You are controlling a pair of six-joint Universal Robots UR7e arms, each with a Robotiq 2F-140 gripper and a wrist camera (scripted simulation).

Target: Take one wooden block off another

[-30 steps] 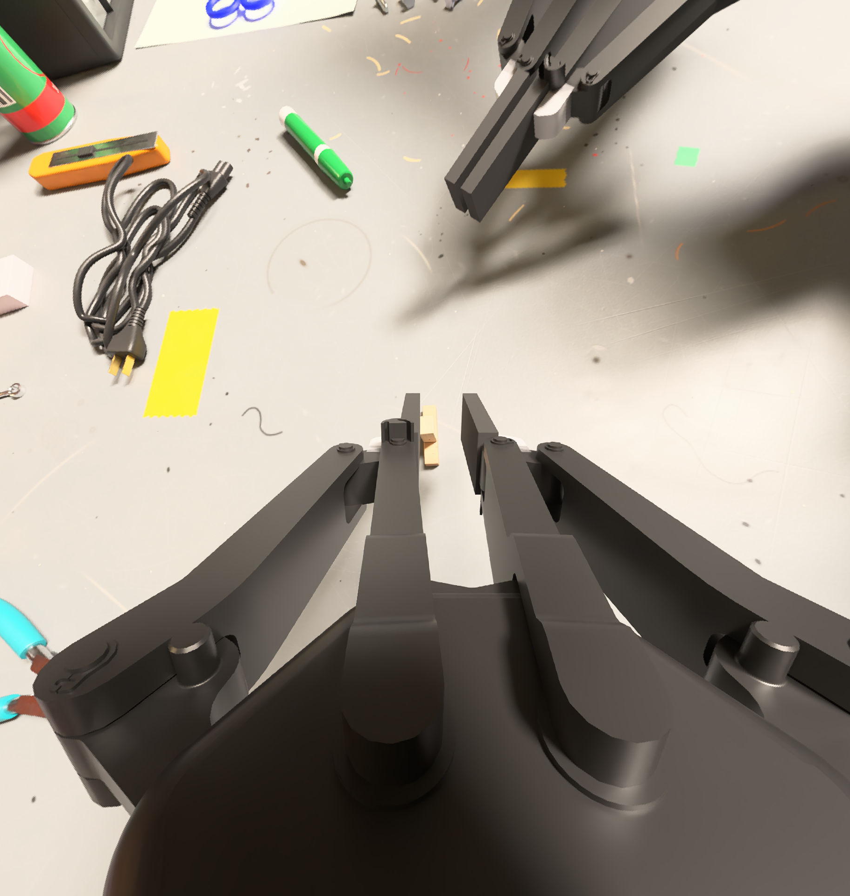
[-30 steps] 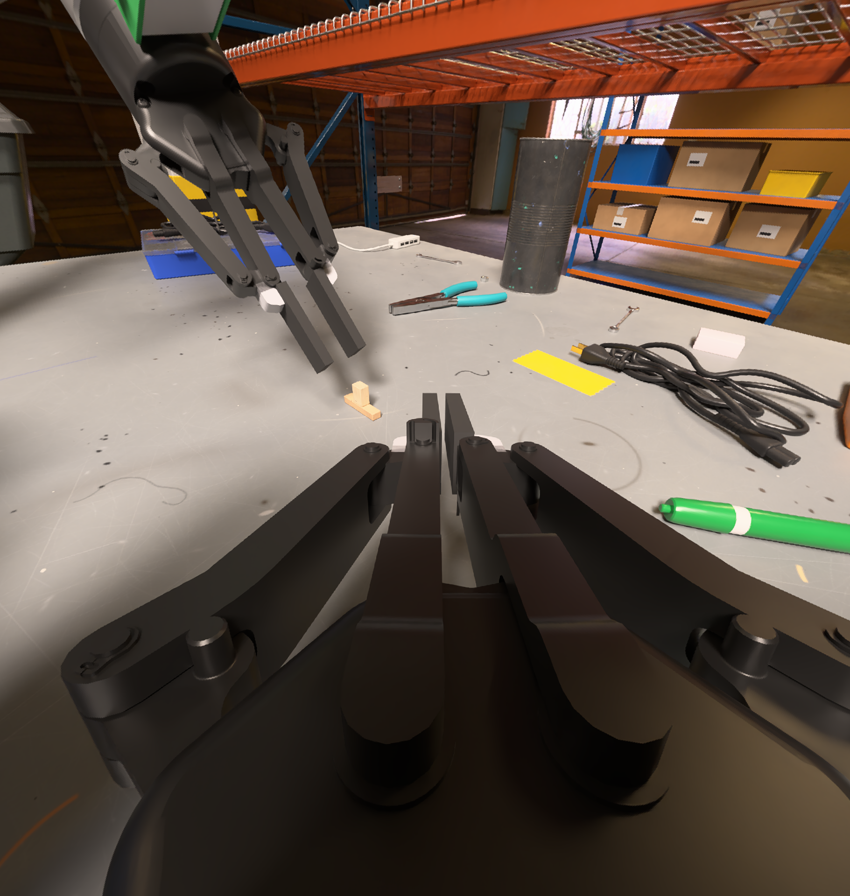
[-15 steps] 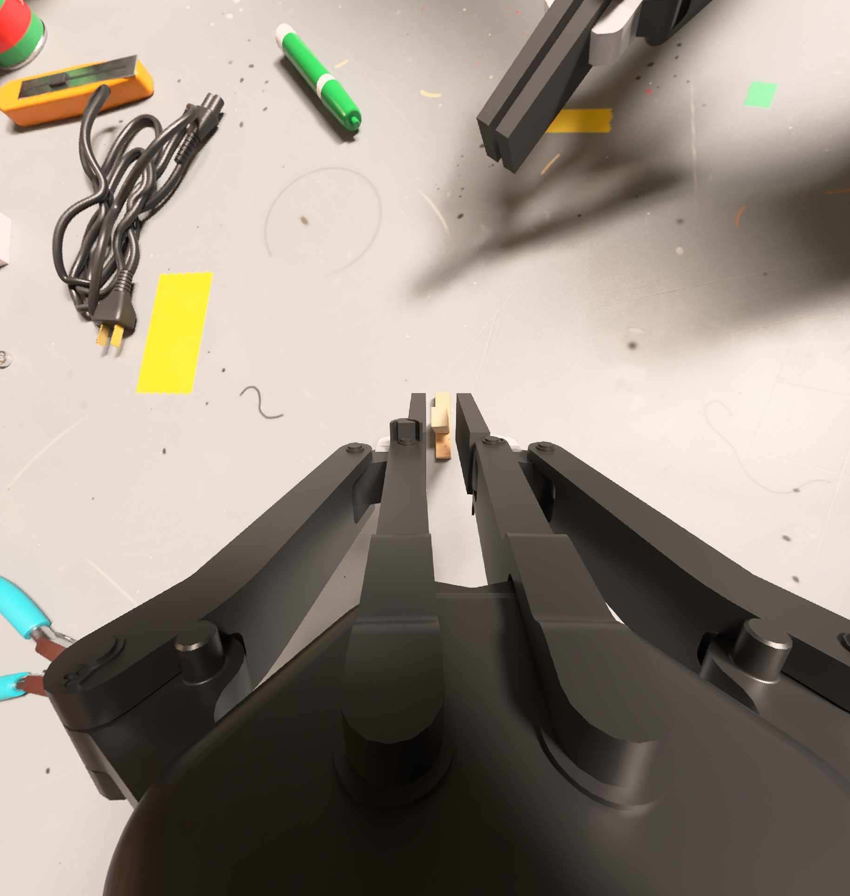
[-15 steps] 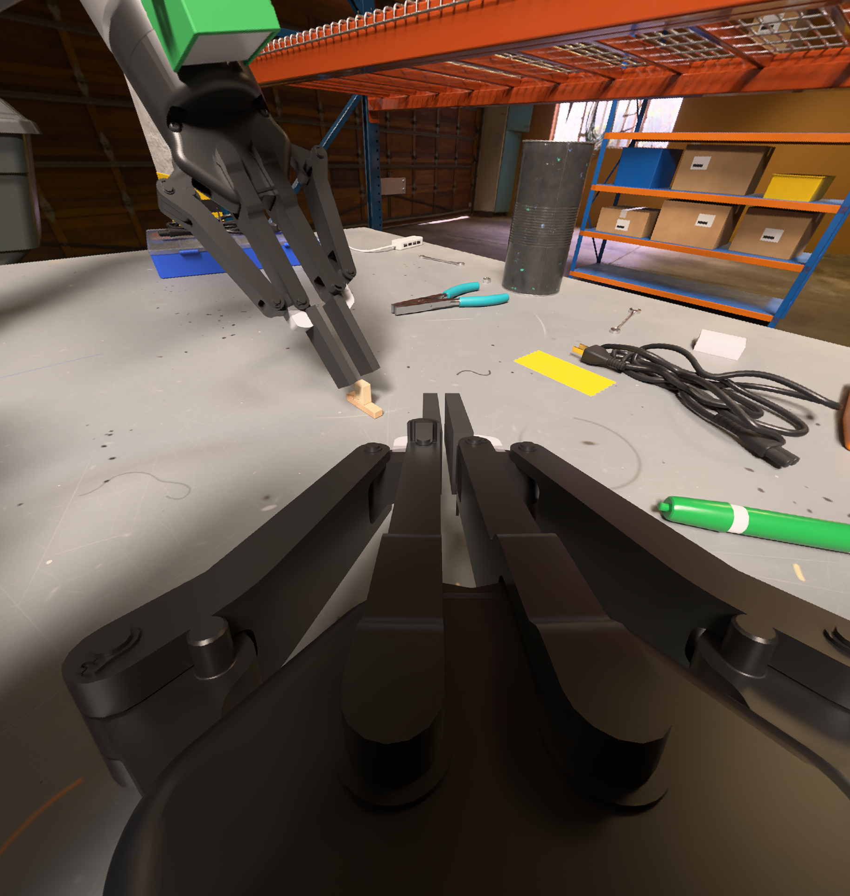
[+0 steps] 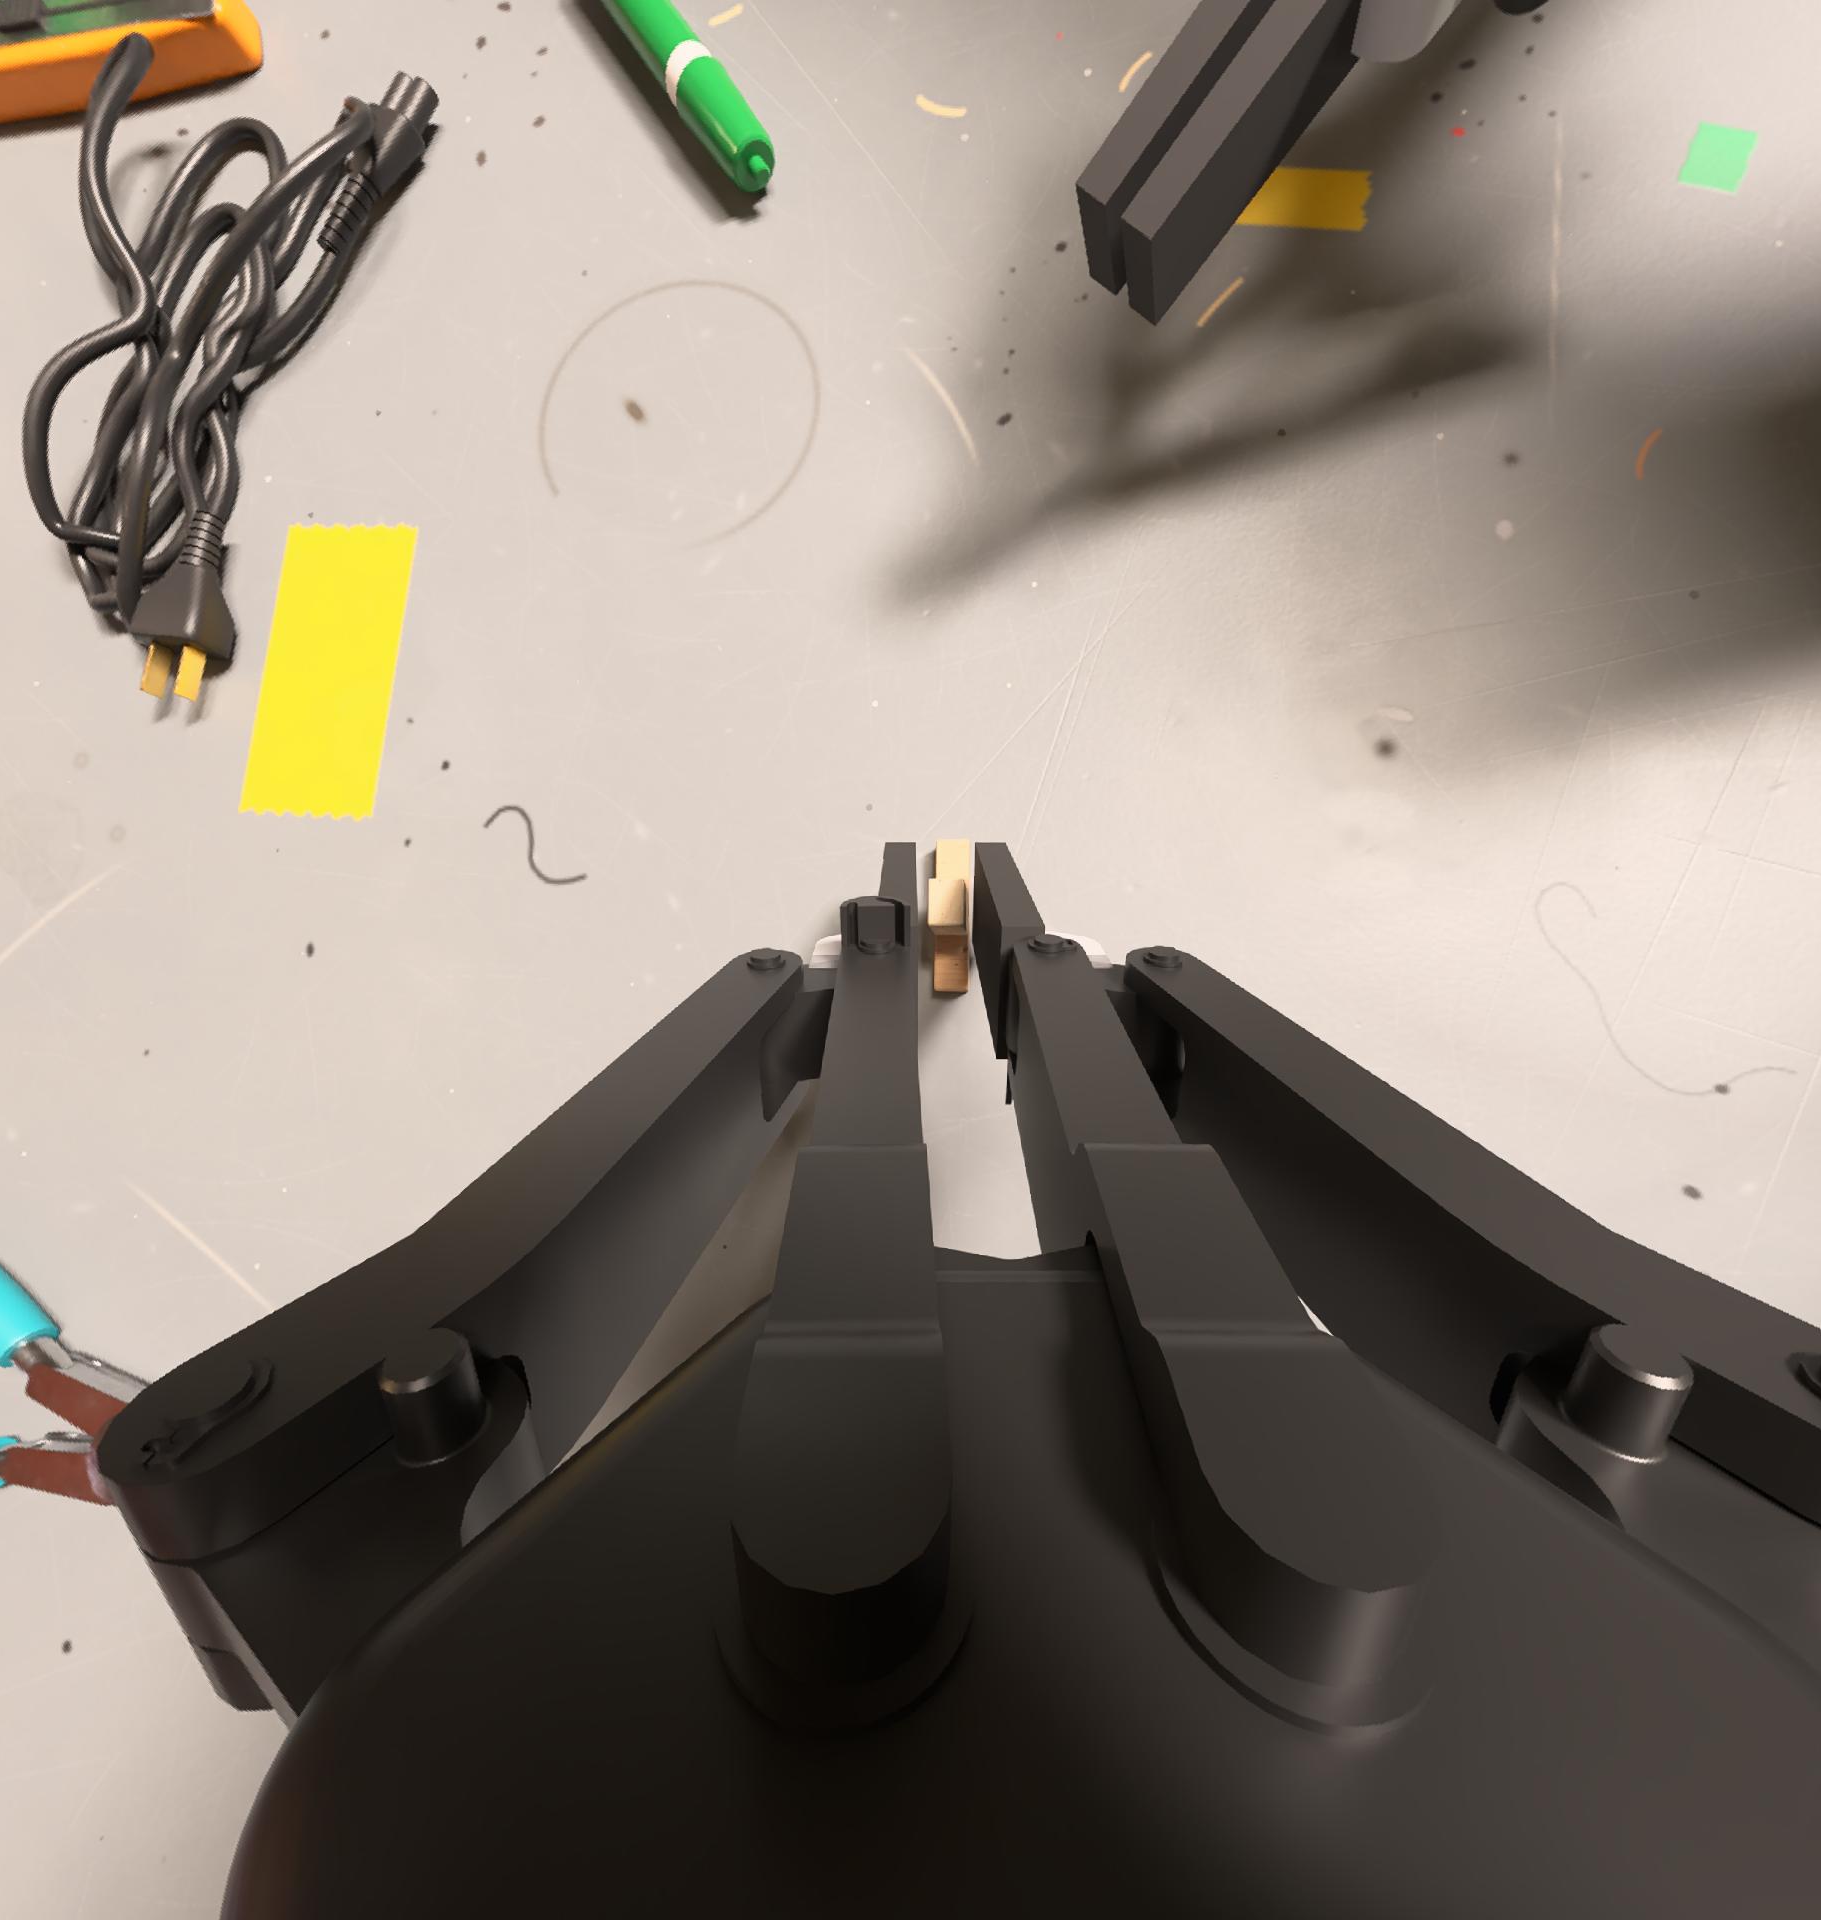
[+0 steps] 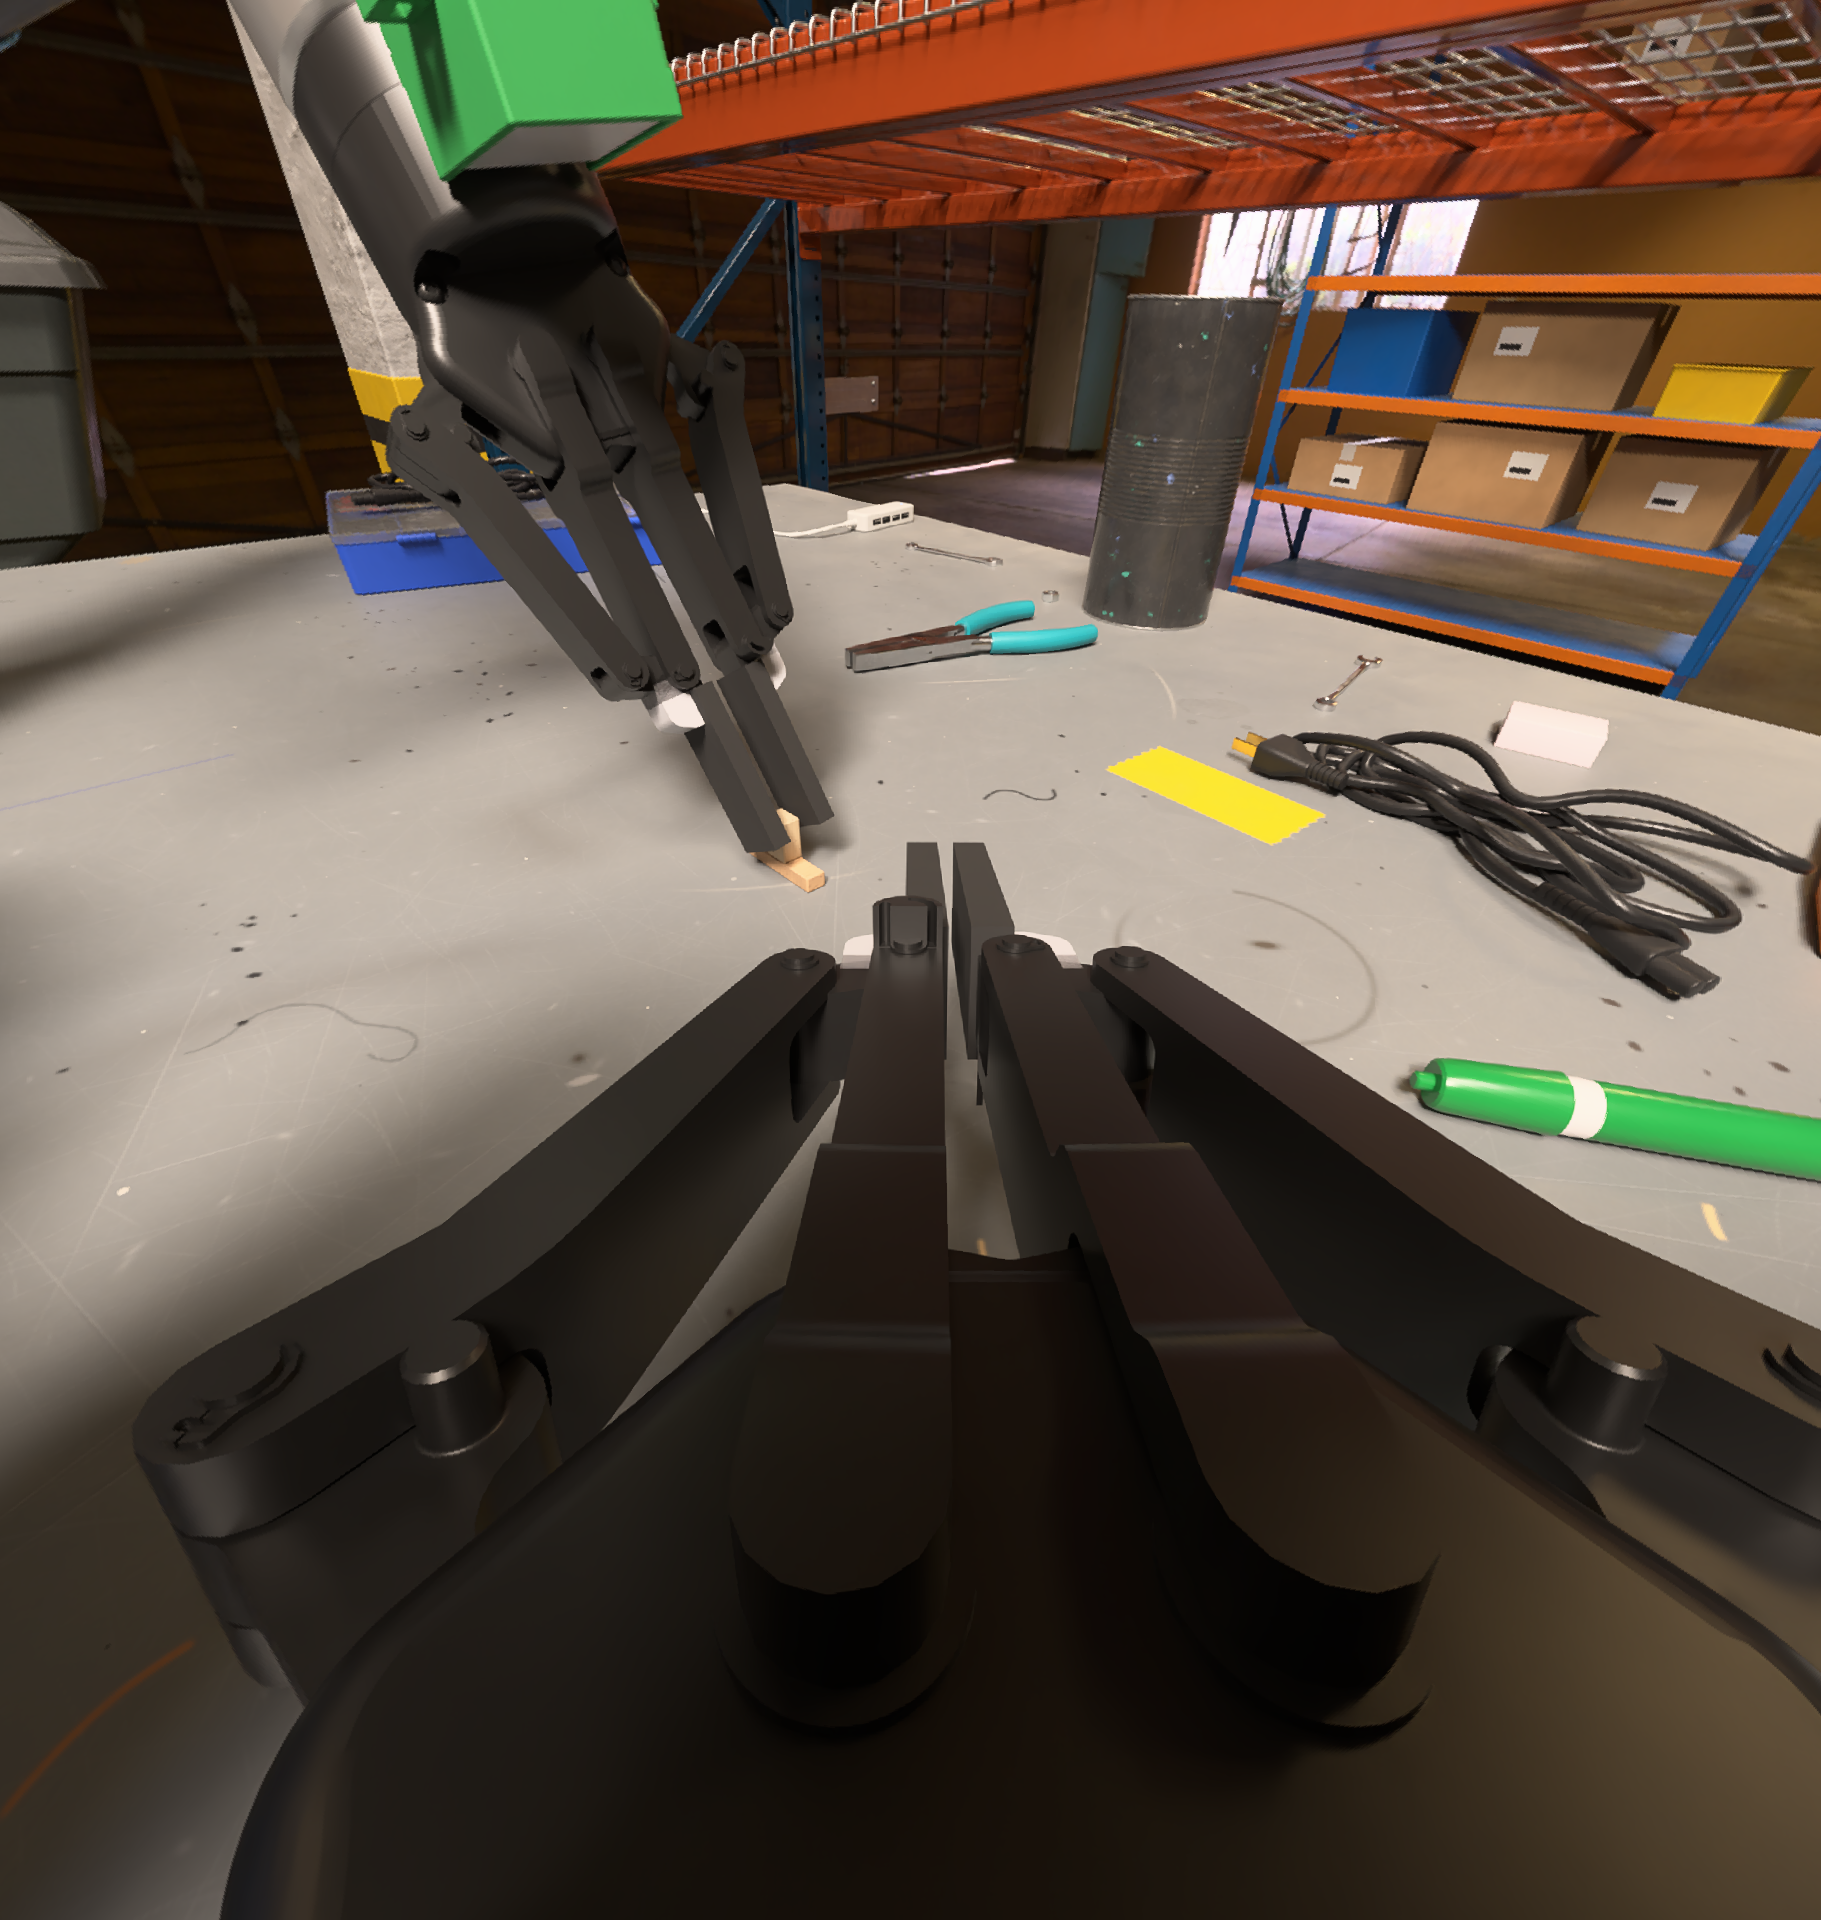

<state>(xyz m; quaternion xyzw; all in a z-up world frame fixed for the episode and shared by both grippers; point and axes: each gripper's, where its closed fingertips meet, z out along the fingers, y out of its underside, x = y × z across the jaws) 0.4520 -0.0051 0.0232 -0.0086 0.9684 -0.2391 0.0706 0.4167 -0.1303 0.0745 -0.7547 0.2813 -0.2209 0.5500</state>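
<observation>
**Left end effector straddles the stacked blocks**

Left end effector (image 5: 951, 862) down at the surface (image 5: 677, 987), fingers either side of the small upper block (image 5: 947, 902); contact unclear, so grip cannot be told. Lower block (image 6: 804, 871) flat beneath. Right end effector (image 6: 943, 868) clenched, empty, nearby. Pliers (image 6: 973, 636) beyond.

my left gripper (image 5: 945, 868) angles steeply down, its fingers (image 5: 999, 883) a narrow gap apart. my right gripper (image 6: 945, 873) hovers low, fingers nearly pressed together.
</observation>
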